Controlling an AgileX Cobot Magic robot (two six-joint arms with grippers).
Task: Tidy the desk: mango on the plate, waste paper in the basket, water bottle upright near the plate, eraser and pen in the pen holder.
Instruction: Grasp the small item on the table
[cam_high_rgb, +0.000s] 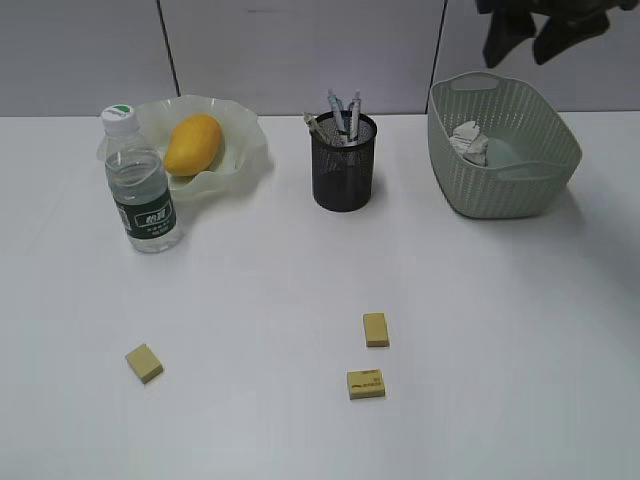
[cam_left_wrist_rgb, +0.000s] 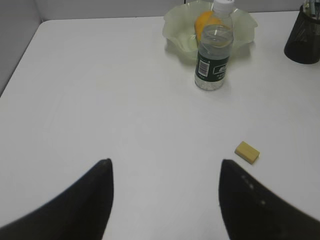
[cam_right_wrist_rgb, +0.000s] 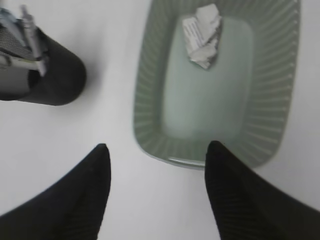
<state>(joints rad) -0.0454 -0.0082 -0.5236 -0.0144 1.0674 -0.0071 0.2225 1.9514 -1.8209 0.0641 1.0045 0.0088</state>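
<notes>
Erasers remain as the open work: three small yellow blocks lying loose on the desk (cam_high_rgb: 300, 420), while mango (cam_high_rgb: 192, 143) sits in the plate (cam_high_rgb: 245, 150), waste paper (cam_high_rgb: 470, 142) lies in the basket (cam_high_rgb: 500, 190), water bottle (cam_high_rgb: 141, 182) stands upright just beside the plate, and pens already stand in the pen holder (cam_high_rgb: 344, 162). Left gripper (cam_left_wrist_rgb: 165, 200) hovers high with jaws spread and empty, looking over bare tabletop toward the left eraser (cam_left_wrist_rgb: 247, 152), which lies ahead and off to its right, long axis slanted across the gripper's line. Right gripper (cam_right_wrist_rgb: 157, 195) hangs high above the basket's near rim, jaws likewise apart and holding nothing, well away from the two erasers at centre front (cam_high_rgb: 375, 329) (cam_high_rgb: 366, 383). Judged from this, nearer reach for the left eraser belongs to the left arm; wrist turn likely needed to square the jaws across its short sides.
</notes>
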